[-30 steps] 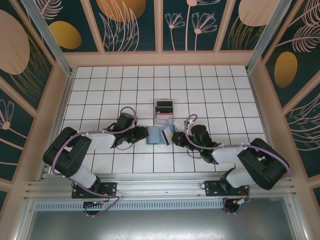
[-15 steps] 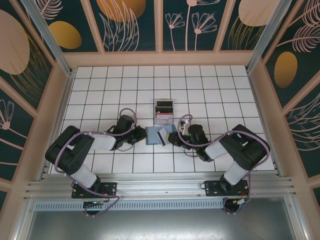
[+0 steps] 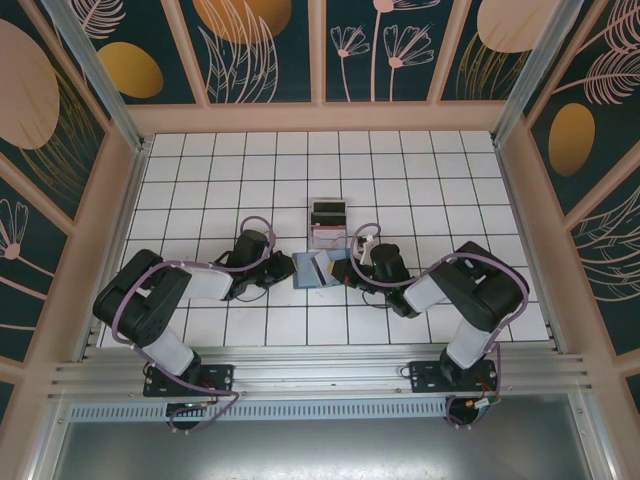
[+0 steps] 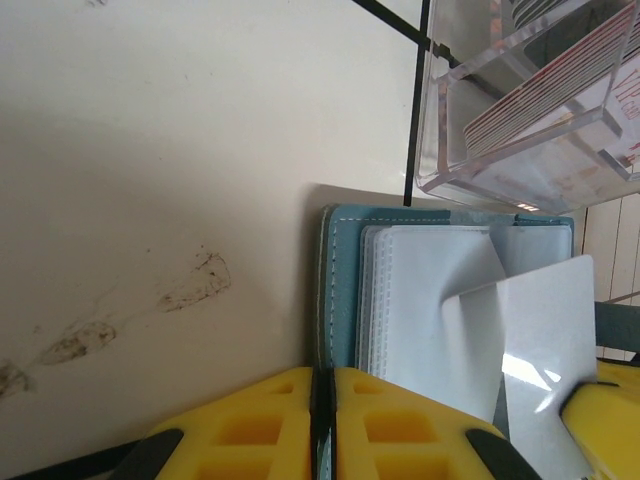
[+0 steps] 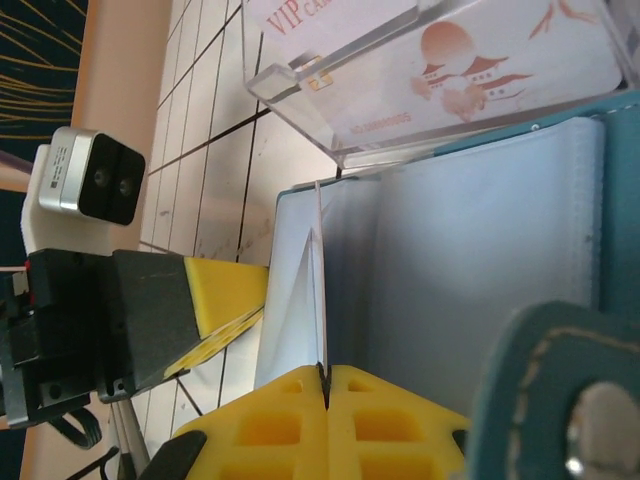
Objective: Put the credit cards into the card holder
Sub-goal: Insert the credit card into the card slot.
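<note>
The card holder (image 3: 308, 277) lies open on the tiles between the two arms, teal outside with pale pockets (image 4: 420, 300) inside. My left gripper (image 3: 289, 268) (image 4: 322, 388) is shut on its left teal edge (image 4: 338, 290). My right gripper (image 3: 343, 270) (image 5: 325, 376) is shut on one pale grey credit card (image 3: 322, 265) (image 5: 298, 310). The card is tilted over the open pockets, its far corner resting on them (image 4: 545, 345). Other credit cards stand in a clear plastic box (image 3: 328, 224) (image 5: 400, 90) just beyond the card holder.
The clear box (image 4: 520, 100) almost touches the card holder's far edge. The holder's teal snap strap (image 5: 560, 390) sticks up close to my right fingers. Both grippers are within a tile of each other over the holder. White tiled floor lies open to either side.
My left gripper has closed on the card holder's edge. My right gripper has moved slightly left and down with the card, over the holder's open pockets.
</note>
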`<state>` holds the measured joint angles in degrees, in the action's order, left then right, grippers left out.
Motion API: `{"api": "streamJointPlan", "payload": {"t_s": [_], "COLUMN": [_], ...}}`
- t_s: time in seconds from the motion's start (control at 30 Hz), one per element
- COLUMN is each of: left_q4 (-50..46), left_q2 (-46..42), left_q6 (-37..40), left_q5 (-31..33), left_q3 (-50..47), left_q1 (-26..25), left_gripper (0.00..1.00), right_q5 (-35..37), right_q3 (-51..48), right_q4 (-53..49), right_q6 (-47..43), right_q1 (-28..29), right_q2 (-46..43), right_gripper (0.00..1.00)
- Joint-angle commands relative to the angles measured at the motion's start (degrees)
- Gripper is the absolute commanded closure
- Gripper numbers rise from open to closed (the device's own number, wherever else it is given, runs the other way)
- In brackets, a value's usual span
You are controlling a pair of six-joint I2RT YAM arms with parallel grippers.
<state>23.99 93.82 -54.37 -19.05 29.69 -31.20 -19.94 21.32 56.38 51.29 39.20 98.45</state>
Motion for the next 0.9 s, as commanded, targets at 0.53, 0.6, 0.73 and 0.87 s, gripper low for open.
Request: {"api": "streamJointPlan", "payload": {"t_s": [0.53,0.6,0.73,0.87], "left_q4": [0.66,0.8,1.68,2.62], "left_q2": [5.58,5.5,5.58,5.85], "left_q6": [-1.01,-1.09,-1.37,-1.72], "left_q5": [-1.78,-1.69,-1.78,-1.96], "left_q3": [-1.57,-1.7,-2.3,-2.77], "left_q1": [-1.43,-1.42,-1.44,-1.57], "left_gripper": [0.86,0.86,0.86,0.88], "right_q5": [6.9,7.54,8.76,8.47], "right_q3": [-1.15,-1.04,-0.25,2.31], "right_q4": [12.3,12.7,11.01,7.24], "right_q6": [14.3,14.43,14.29,12.65], "right_q1": [2.69,3.16,4.1,5.47], "right_q2": [8.33,8.52,8.54,8.78], "right_gripper": [0.99,0.99,0.99,0.99]}}
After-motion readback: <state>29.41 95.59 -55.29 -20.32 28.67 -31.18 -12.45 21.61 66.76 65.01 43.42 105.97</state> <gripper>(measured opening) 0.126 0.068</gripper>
